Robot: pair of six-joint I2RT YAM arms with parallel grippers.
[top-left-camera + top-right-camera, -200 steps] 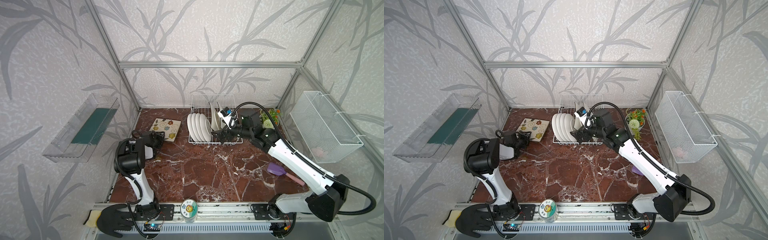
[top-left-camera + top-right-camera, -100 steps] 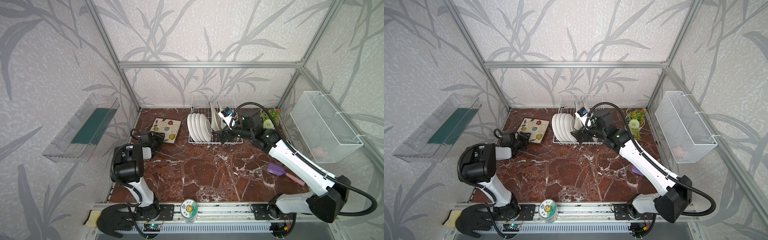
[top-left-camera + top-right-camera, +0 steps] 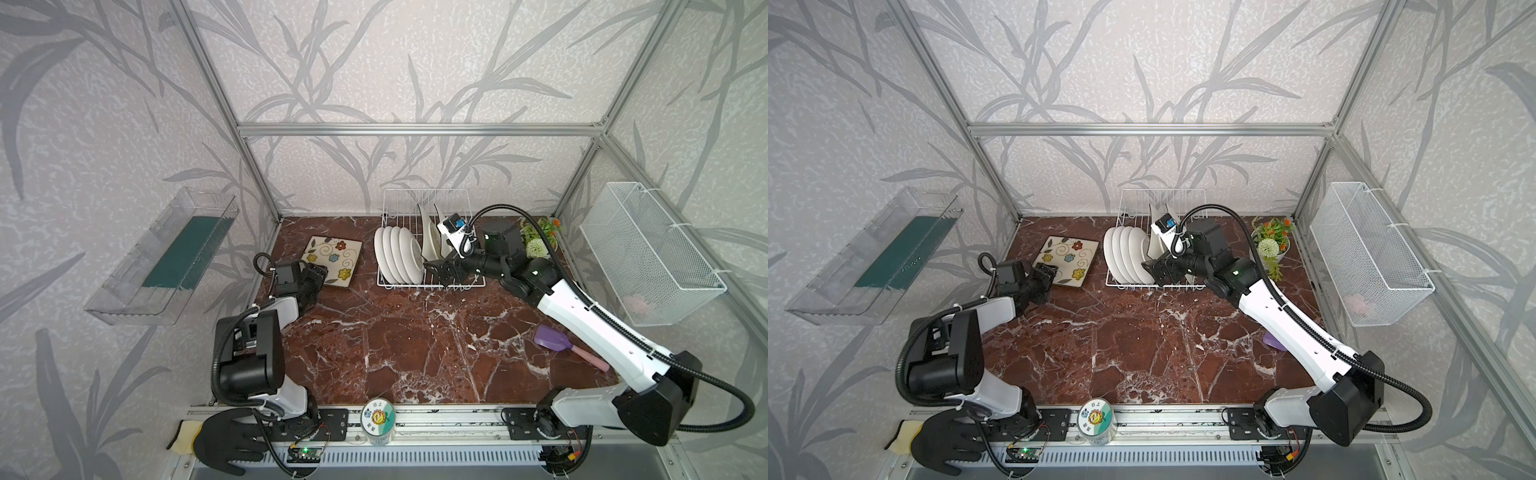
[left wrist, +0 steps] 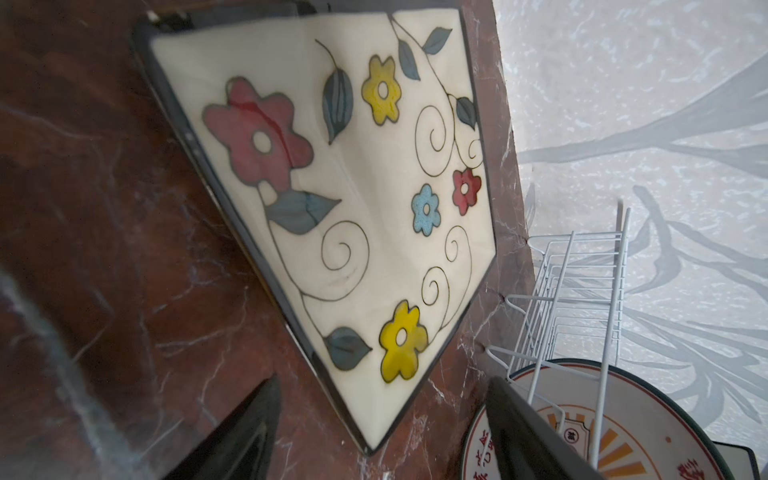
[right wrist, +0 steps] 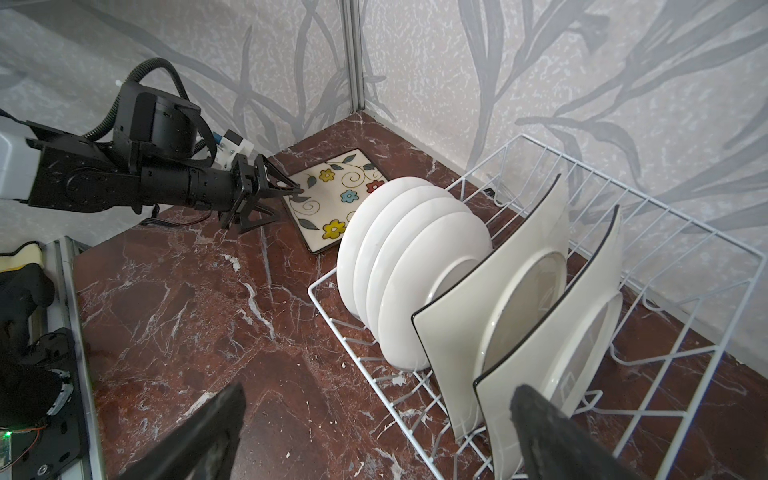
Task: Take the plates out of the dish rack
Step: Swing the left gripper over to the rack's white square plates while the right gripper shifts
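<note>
On tabletop | cream square plate | painted flowers | dark rim

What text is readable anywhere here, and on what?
"日上": lid of the canister on the front rail.
Smaller characters lower on that lid: too small to read.
Red characters on the round plate in the dish rack, left wrist view: partly hidden and blurred, unreadable.
</note>
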